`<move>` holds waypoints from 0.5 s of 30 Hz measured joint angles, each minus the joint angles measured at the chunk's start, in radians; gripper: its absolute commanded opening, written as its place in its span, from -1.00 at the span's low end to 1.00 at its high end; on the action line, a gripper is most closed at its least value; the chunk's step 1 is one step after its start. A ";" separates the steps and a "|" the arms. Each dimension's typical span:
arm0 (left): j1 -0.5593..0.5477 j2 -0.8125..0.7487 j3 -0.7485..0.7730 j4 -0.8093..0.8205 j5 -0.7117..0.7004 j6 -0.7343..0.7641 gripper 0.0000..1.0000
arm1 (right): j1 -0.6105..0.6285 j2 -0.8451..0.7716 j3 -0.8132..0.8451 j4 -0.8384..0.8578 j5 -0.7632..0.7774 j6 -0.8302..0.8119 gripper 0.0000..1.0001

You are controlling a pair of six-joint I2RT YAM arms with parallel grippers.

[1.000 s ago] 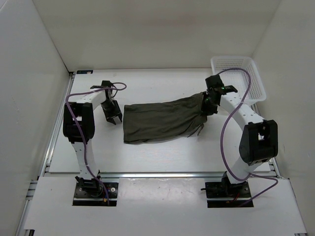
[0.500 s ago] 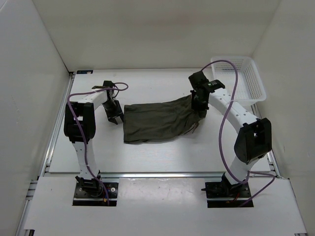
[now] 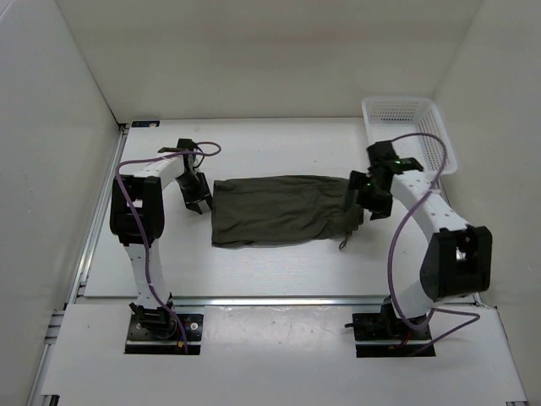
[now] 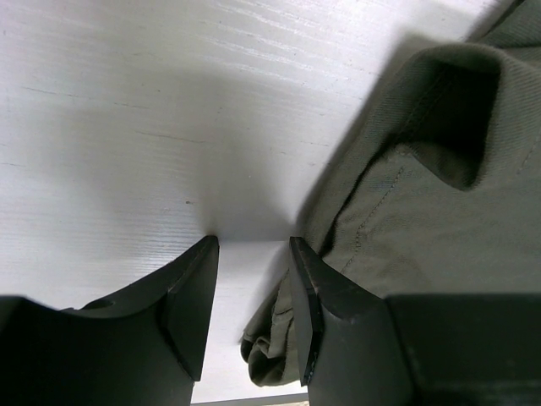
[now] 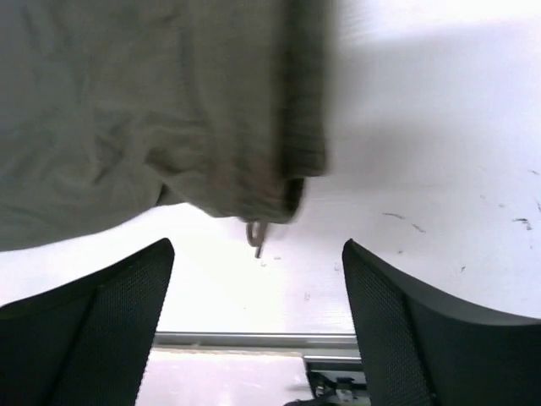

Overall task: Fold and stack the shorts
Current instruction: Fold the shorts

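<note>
Across the middle of the worktop (image 3: 279, 152) the shorts (image 3: 283, 210) lie as one long flat band, folded once at most, I judge. The left claw (image 3: 198, 204) and right claw (image 3: 374, 205) flank its ends, both parted and empty — crosswise folds and stacking remain.

The shorts (image 3: 279, 210) were matt olive cloth with stitched seams. The desk (image 3: 279, 262) looked smooth, white and faintly grained. The basket (image 3: 406, 108) was white plastic mesh. My left gripper (image 4: 254, 254) was smooth black plastic, my right gripper (image 5: 258, 247) finely textured.
</note>
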 measured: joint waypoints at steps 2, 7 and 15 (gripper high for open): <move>0.000 0.000 0.003 -0.002 0.000 0.002 0.00 | -0.084 -0.053 -0.041 0.026 -0.051 0.000 0.58; 0.000 0.000 0.016 -0.007 0.000 0.007 0.00 | -0.158 -0.046 -0.063 0.101 -0.120 -0.002 0.62; 0.000 0.000 0.019 -0.024 -0.001 0.007 0.03 | -0.154 0.153 -0.057 0.235 -0.160 -0.017 0.63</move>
